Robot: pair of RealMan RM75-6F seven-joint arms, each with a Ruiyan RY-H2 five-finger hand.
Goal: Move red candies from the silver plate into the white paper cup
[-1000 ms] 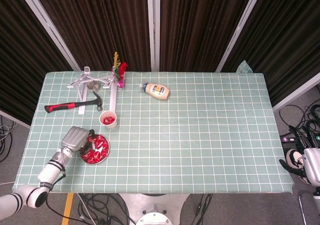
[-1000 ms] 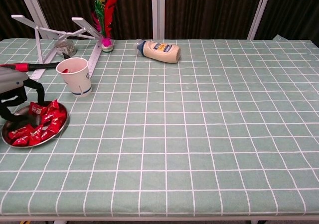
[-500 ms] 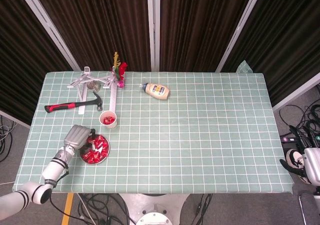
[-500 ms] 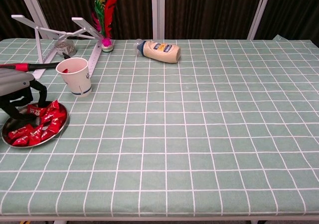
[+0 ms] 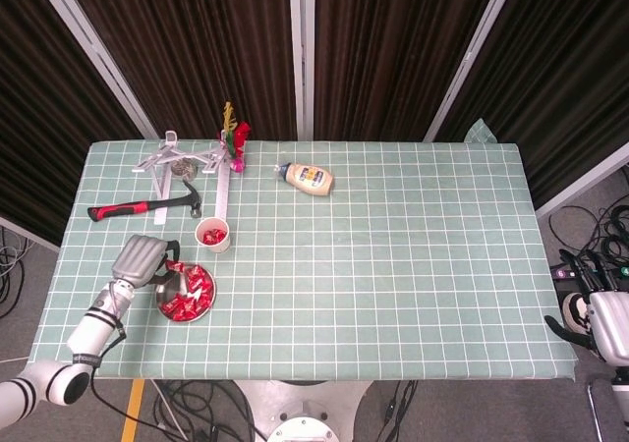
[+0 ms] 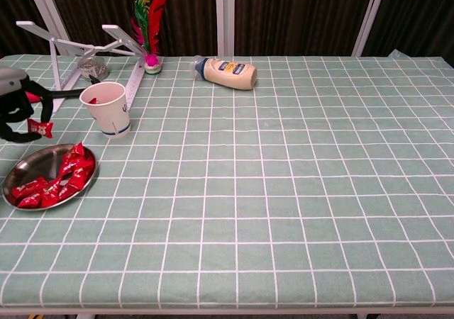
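You have one red wrapped candy (image 6: 40,128) pinched in the dark fingertips (image 6: 44,109) of your left hand (image 5: 139,260), lifted clear of the round silver metal plate (image 6: 28,164). Take the white paper cup (image 6: 108,109) as your landmark: the candy hangs to the cup's left and about level with its lower half, so it needs to rise before it travels.

Lift until the candy sits above the cup's rim, then carry it right until it hangs over the white-rimmed mouth. Only then part the fingertips; the wrapper looks light and crinkly, so I'd expect it to cling or flutter, and a low release just above the rim should keep it from bouncing out. Keep the fingers off the cup wall, since a paper cup will likely tip or slide at a nudge.

The remaining heap of red candies (image 6: 58,178) lies on the plate, in front of the cup and to its left, on the side nearer you. A red-handled hammer (image 5: 145,206) lies behind the cup; keep the wrist clear of it on the way across.

Your right hand (image 5: 598,322) sits far right of the cup, off the table edge; whether its fingers are spread or curled I cannot tell.
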